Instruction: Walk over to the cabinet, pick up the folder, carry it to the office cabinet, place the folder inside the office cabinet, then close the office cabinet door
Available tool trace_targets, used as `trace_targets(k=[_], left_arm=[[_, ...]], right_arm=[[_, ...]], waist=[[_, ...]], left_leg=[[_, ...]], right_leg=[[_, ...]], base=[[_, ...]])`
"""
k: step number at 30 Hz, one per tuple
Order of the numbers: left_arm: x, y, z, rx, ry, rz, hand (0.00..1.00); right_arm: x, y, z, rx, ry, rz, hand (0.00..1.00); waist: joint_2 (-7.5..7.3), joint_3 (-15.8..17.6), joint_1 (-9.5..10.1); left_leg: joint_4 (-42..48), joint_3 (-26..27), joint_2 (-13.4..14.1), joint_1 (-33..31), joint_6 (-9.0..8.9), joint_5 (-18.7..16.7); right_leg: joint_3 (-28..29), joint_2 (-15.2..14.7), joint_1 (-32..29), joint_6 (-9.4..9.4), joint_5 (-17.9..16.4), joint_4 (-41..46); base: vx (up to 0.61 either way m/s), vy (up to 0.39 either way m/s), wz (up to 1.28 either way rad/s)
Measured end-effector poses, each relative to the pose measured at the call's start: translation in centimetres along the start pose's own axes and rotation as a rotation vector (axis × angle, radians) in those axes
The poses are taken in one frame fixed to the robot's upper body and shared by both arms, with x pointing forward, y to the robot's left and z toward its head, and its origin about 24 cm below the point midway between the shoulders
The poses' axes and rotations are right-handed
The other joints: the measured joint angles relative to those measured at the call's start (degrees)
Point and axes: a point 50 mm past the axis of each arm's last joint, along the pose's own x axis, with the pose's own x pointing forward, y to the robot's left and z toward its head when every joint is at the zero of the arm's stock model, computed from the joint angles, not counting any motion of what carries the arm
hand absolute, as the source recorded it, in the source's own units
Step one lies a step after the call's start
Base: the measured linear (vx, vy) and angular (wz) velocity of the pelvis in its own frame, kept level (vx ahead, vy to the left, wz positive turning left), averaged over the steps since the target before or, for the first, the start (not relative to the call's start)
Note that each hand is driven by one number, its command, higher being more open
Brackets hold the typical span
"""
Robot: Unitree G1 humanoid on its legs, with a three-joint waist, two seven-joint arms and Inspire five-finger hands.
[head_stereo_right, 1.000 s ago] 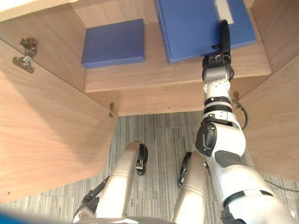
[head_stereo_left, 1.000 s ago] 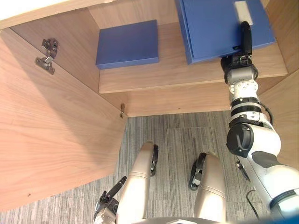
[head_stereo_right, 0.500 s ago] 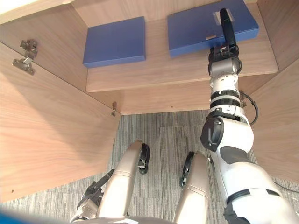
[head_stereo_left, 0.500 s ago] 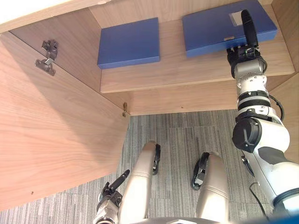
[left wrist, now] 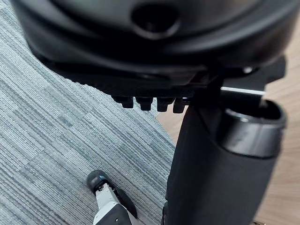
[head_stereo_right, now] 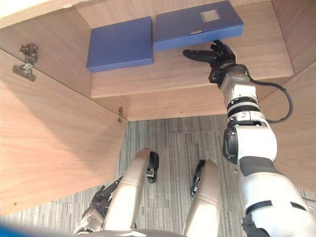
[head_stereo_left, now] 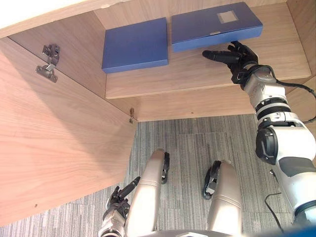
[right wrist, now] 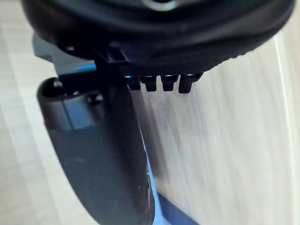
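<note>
Folder (head_stereo_left: 215, 24) lies flat on the cabinet shelf (head_stereo_left: 197, 74) at one o'clock, beside a second blue folder (head_stereo_left: 135, 44) — my right hand (head_stereo_left: 238, 60) sits just at its six o'clock edge, fingers loose, empty; left hand (head_stereo_left: 117, 203) hangs relaxed.

Grey carpet tiles (head_stereo_left: 197, 143) (faintly striped), even light

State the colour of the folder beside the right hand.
Blue, with a small grey label; the folder shows best in the left eye view.

On shelf (head_stereo_left: 197, 74), folder (head_stereo_left: 216, 24) right of second folder (head_stereo_left: 134, 44); door (head_stereo_left: 54, 148) left.
</note>
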Motion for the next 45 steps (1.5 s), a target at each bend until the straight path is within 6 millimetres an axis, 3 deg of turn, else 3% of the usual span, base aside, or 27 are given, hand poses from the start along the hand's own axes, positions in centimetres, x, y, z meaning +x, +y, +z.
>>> trace_targets(k=[8,11,13,16,27,32,35,38,45], left_arm=[[0.0,0.0,0.3,0.075,-0.005,-0.035,1.00],[0.1,-0.5,0.6,0.102,-0.016,-0.063,1.00],[0.0,-0.5,0.8,0.108,-0.023,-0.061,1.00],[0.0,-0.6,0.8,0.113,-0.027,-0.061,1.00],[0.1,-0.4,1.3,0.131,-0.051,-0.051,1.00],[0.1,-0.1,1.5,0.163,-0.058,-0.035,1.00],[0.1,0.0,1.5,0.195,-0.061,-0.037,1.00],[0.1,0.3,1.5,0.235,-0.062,-0.036,1.00],[0.0,1.2,1.5,0.346,-0.054,-0.020,1.00]], right_arm=[[-0.3,0.3,-1.8,-0.256,0.013,0.043,1.00],[-0.5,1.2,-3.2,-0.542,0.035,0.064,1.00],[-0.6,3.5,-5.2,-0.873,0.051,0.089,1.00],[-0.8,4.3,-6.5,-1.059,0.066,0.092,1.00],[-1.1,5.2,-7.5,-1.037,0.043,0.085,1.00],[-1.5,6.2,-9.0,-1.029,0.045,0.098,1.00],[-1.8,6.5,-10.2,-1.059,0.073,0.120,1.00],[-2.2,7.0,-12.0,-1.086,0.127,0.158,1.00],[-3.7,8.7,-16.0,-1.118,0.250,0.296,1.00]], waist=[[-0.01,0.01,0.28],[-0.06,0.04,0.41],[-0.17,0.08,0.37],[-0.30,0.13,0.39],[-1.76,1.01,0.05],[-2.26,1.32,-0.52],[-2.38,1.37,-0.51],[-2.57,1.27,-0.53],[-3.72,0.51,-1.49]], left_leg=[[-2.12,0.04,0.14,2.63,0.02,0.00],[-2.83,0.18,0.15,3.68,0.03,-0.01],[-3.79,0.35,0.15,5.33,0.03,-0.01],[-4.54,0.57,0.13,6.49,0.04,-0.01],[-5.21,1.60,0.31,8.05,0.09,-0.04],[-7.41,1.61,0.57,10.81,0.17,0.02],[-9.50,1.59,1.00,13.25,0.22,0.07],[-14.83,1.86,1.42,18.03,0.32,1.34],[-37.22,5.68,3.98,32.79,-0.21,10.51]], right_leg=[[-0.66,-0.01,3.03,0.12,0.04,-2.44],[-0.69,-0.01,4.02,0.25,0.09,-3.12],[-0.72,-0.01,5.52,0.35,0.10,-3.99],[-0.71,-0.05,6.60,0.45,0.09,-4.63],[-0.13,0.01,7.50,0.85,0.24,-5.14],[-0.72,0.03,10.60,1.55,0.70,-7.85],[-1.72,0.05,13.51,0.94,1.42,-10.50],[-3.50,0.09,18.76,0.83,3.32,-16.42],[-11.15,2.29,35.05,0.13,13.48,-40.88]], base=[[0.05,-0.015,0.01],[0.02,-0.010,-0.01],[0.04,-0.024,-0.02],[0.03,-0.018,-0.01],[0.01,-0.008,-0.02],[0.04,-0.009,-0.03],[0.08,0.002,0.00],[0.12,0.027,-0.01],[0.12,0.028,-0.01]])
